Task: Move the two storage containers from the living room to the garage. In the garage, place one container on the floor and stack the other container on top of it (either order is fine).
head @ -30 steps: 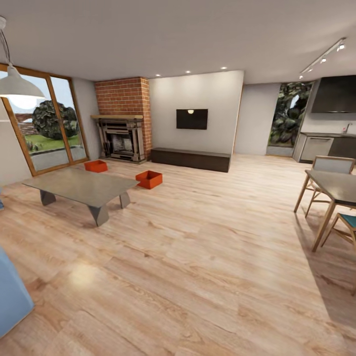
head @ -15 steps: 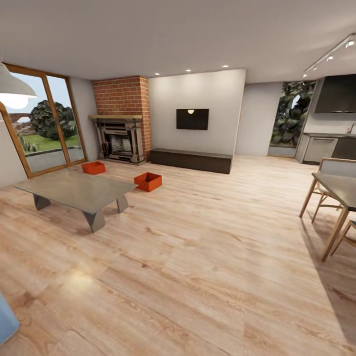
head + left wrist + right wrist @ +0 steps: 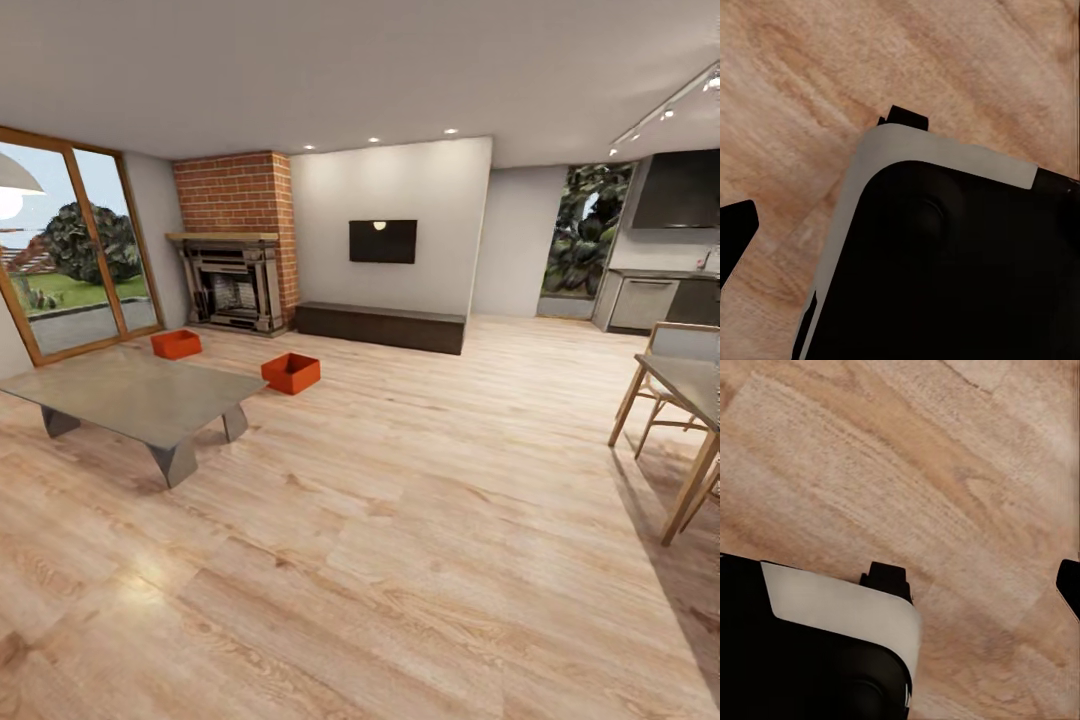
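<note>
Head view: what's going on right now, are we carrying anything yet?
Nothing is picked up yet. Both orange storage containers sit on the living room's wood floor: one just past the low table, the other closer to the brick fireplace. They stand apart, open side up. The wrist views look down at bare planks and the robot's own base, with no container between the fingers.

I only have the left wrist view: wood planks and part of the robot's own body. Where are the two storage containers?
Observer: In the head view both sit on the wood floor ahead and to the left, the nearer container and the farther container.
Operator: Anything in the way?
Observer: A low table stands on the left, and the nearer container lies just past its right corner, with open planks leading to it.
Operator: And on my right?
Observer: A dining table with chairs stands at the right edge.
</note>
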Motion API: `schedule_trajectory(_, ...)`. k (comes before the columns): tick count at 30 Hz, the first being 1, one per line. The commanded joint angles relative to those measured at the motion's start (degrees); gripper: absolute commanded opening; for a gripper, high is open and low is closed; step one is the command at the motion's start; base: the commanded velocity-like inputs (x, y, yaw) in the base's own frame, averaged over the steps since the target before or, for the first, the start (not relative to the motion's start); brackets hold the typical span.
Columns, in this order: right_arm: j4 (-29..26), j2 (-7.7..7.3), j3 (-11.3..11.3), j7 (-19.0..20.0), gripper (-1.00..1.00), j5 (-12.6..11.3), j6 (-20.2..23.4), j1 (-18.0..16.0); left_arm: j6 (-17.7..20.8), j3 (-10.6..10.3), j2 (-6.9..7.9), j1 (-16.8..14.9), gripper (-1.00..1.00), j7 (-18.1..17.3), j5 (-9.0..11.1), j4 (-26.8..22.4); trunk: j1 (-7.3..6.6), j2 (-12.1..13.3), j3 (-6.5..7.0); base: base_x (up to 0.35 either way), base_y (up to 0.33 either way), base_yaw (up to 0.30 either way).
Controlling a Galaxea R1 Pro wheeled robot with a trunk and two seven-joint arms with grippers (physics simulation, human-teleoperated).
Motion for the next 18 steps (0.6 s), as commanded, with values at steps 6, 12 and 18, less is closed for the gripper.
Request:
schedule_trajectory(6,0.11,0.05,0.41,-0.03,1.0,-0.35,-0.23,-0.05,0.19,0.04,0.02,-0.01,1.0,-0.21,0.37,-0.06,0.03,-0.03,-0.06,0.326,0.0,-0.149)
schedule_trajectory(12,0.11,0.02,0.42,-0.03,1.0,-0.35,-0.27,-0.03,0.19,0.04,0.02,-0.01,1.0,-0.22,0.37,-0.06,0.03,-0.03,-0.06,0.326,0.0,-0.054)
schedule_trajectory(18,0.11,0.0,0.44,-0.03,1.0,-0.35,-0.26,-0.03,0.19,0.04,0.02,-0.01,1.0,-0.21,0.37,-0.06,0.03,-0.03,-0.06,0.326,0.0,-0.009)
